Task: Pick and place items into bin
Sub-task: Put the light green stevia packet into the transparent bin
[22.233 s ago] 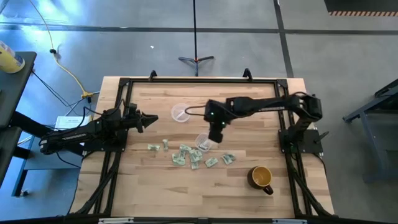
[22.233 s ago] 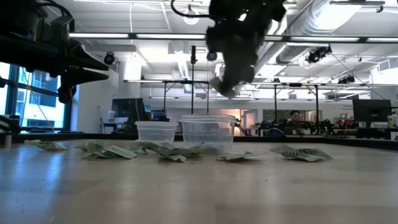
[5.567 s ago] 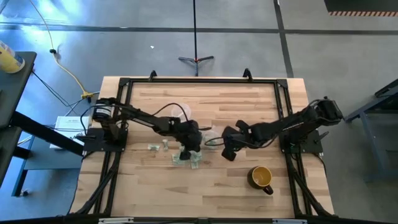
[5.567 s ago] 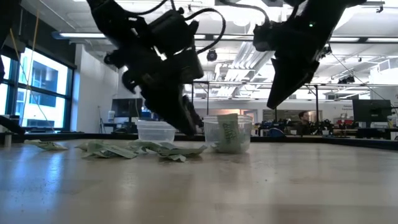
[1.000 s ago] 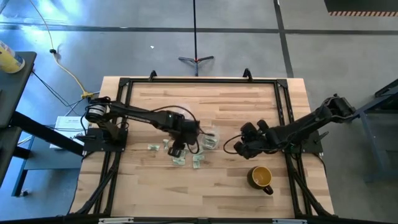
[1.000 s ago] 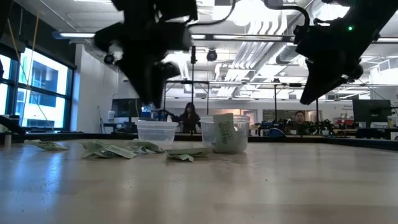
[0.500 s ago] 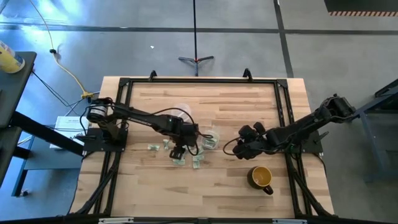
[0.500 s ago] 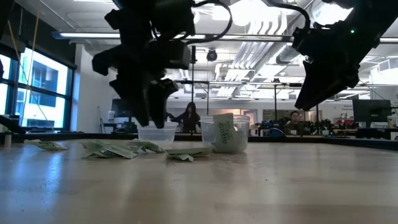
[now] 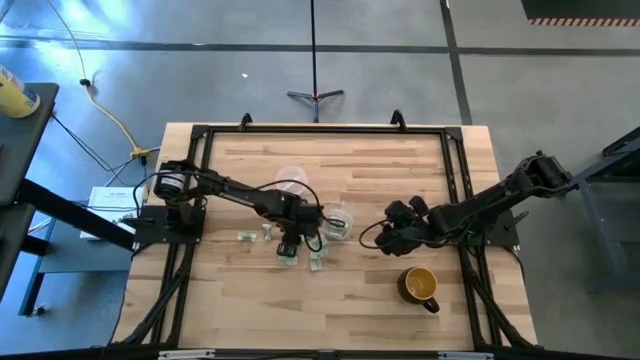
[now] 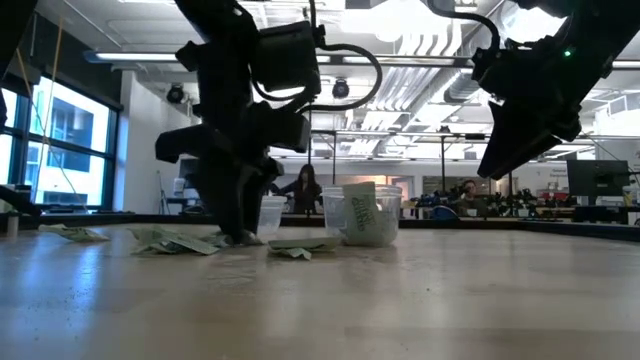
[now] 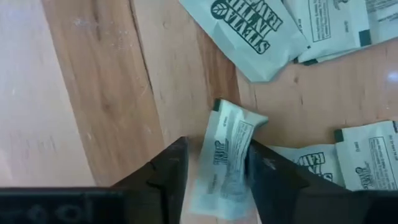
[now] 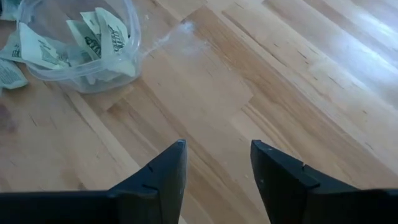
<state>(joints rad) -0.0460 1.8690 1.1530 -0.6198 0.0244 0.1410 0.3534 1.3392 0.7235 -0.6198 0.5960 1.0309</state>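
Several pale green and white packets lie flat on the wooden table (image 9: 400, 170), left of the bin (image 9: 338, 225), a clear plastic cup with several packets standing inside (image 12: 93, 37). My left gripper (image 9: 288, 248) is down at the table among the loose packets, open, with its fingers on either side of one packet (image 11: 227, 155). More packets (image 11: 249, 31) lie just beyond it. My right gripper (image 9: 392, 236) hangs open above the table to the right of the bin, with nothing between its fingers (image 12: 217, 168). My left gripper comes from above, pointing down, its fingers (image 11: 267, 174) running along the two long edges of a packet that lies flat on the table. Whether they touch those edges (image 11: 245, 155) I cannot tell.
A mustard-yellow mug (image 9: 420, 285) stands near the front right. An empty clear plastic tub stands beyond the packets. Two loose packets (image 9: 245, 237) lie farther left. The black frame rails (image 9: 190, 200) run along the table's sides. A person (image 10: 303, 188) shows in the room behind.
My left gripper has come down from above the packets to the table, its fingertips now at the table top on either side of one packet. Several packets that lay loose on the table are now in the bin.
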